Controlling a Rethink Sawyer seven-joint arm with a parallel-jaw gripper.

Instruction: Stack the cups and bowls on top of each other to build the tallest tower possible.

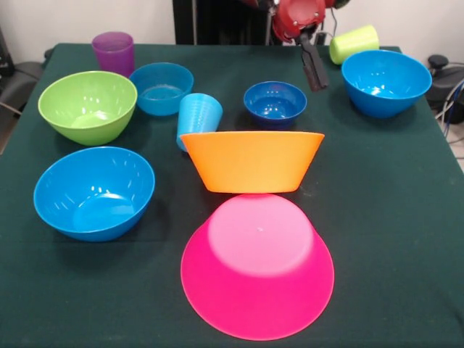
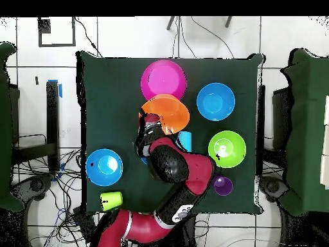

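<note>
Nearest the camera, the big pink bowl [image 1: 257,275] lies upside down on the table [image 1: 391,239], and the big orange bowl [image 1: 252,161] sits tilted just behind it, apparently touching its rim rather than stacked on it, so no real tower stands yet. Beyond it the light-blue cup [image 1: 197,119] lies tipped and could roll if nudged. The small dark-blue bowl [image 1: 275,103] sits farther back. The gripper [image 1: 314,64] hangs above, with one dark finger visible; I cannot tell whether it is open or closed. A descent could clip the orange rim.
</note>
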